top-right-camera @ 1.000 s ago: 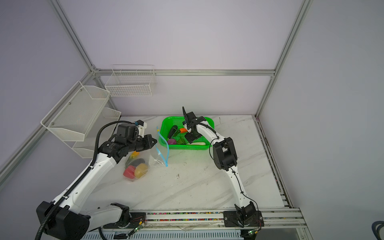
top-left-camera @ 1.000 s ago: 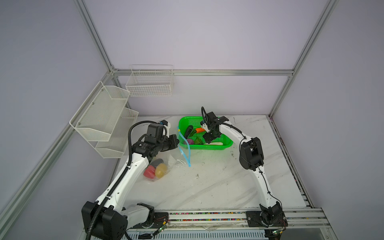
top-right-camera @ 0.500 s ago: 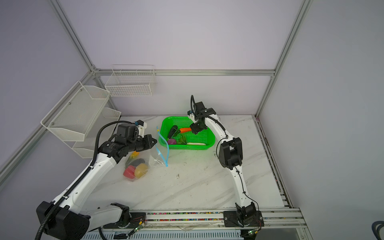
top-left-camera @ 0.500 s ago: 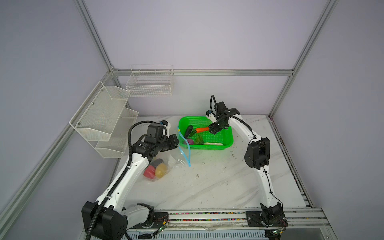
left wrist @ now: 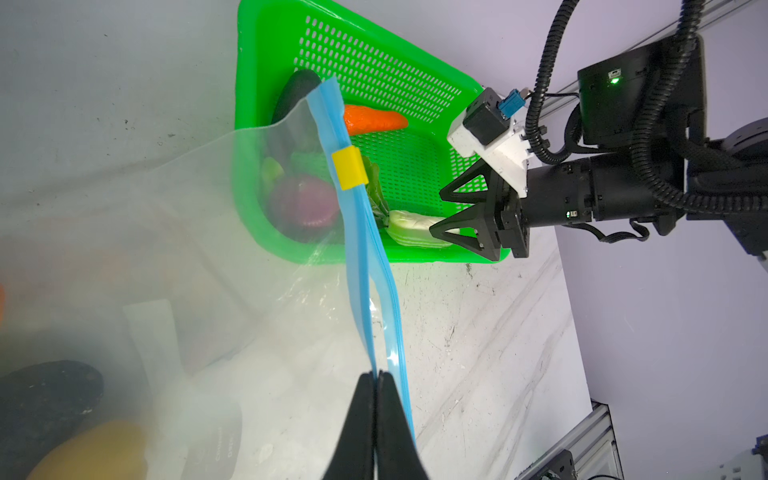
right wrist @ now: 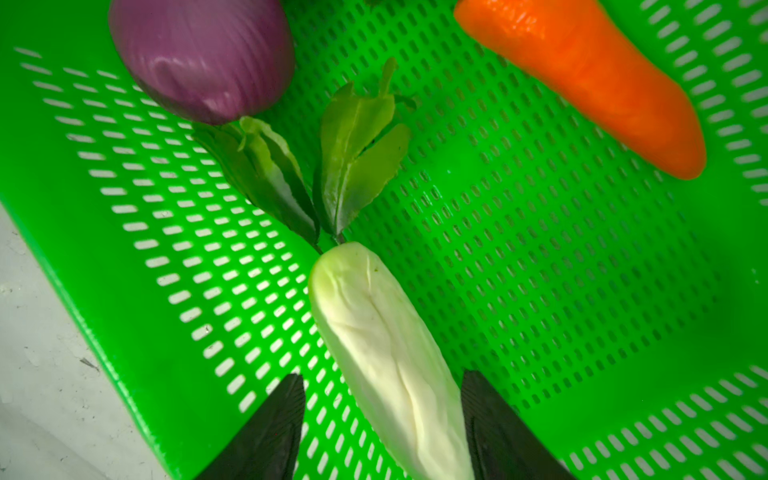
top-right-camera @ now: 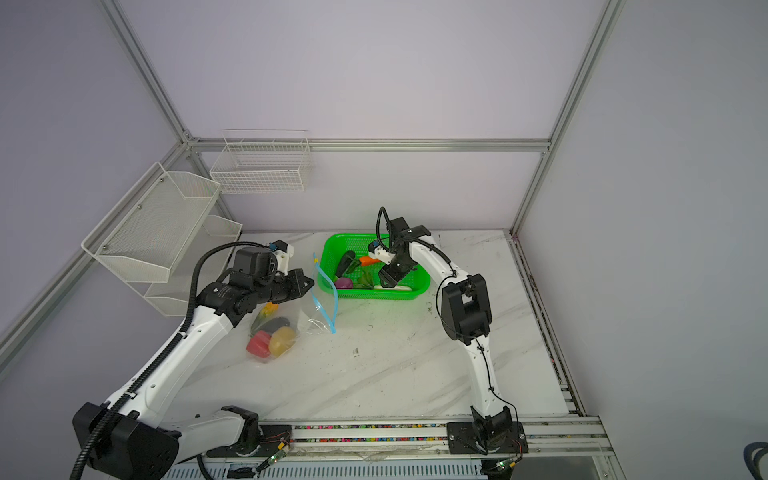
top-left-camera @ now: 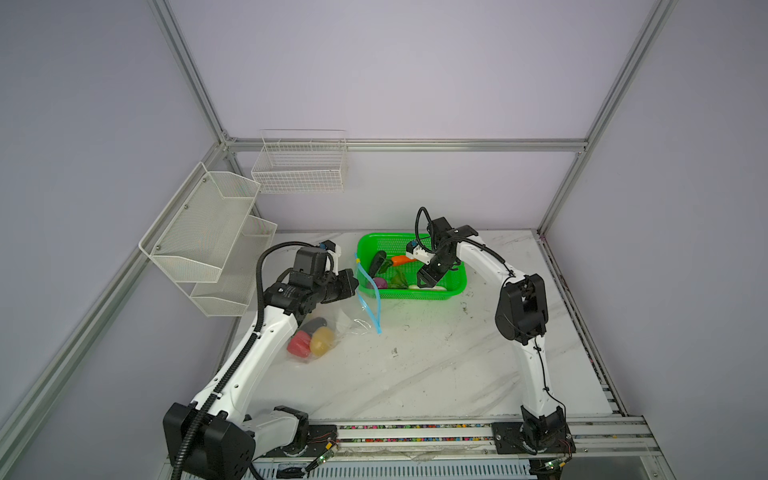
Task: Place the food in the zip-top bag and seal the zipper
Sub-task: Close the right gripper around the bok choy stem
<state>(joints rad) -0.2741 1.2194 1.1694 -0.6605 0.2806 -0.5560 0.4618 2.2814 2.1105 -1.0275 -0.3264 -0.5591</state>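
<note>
Clamping the light blue zipper strip, left gripper holds the clear plastic zip-top bag containing red pepper and yellow potato. Jaws apart, right gripper straddles white radish in green perforated basket, 2 o'clock of bag.

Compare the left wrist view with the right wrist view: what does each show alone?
Left wrist only: the left gripper shut on the zipper, its yellow slider, the zip-top bag, the dark eggplant. Right wrist only: the white radish's leaves unobstructed, its body lying between the right gripper's open fingers. Both: the green basket, purple onion, orange carrot, radish.
</note>
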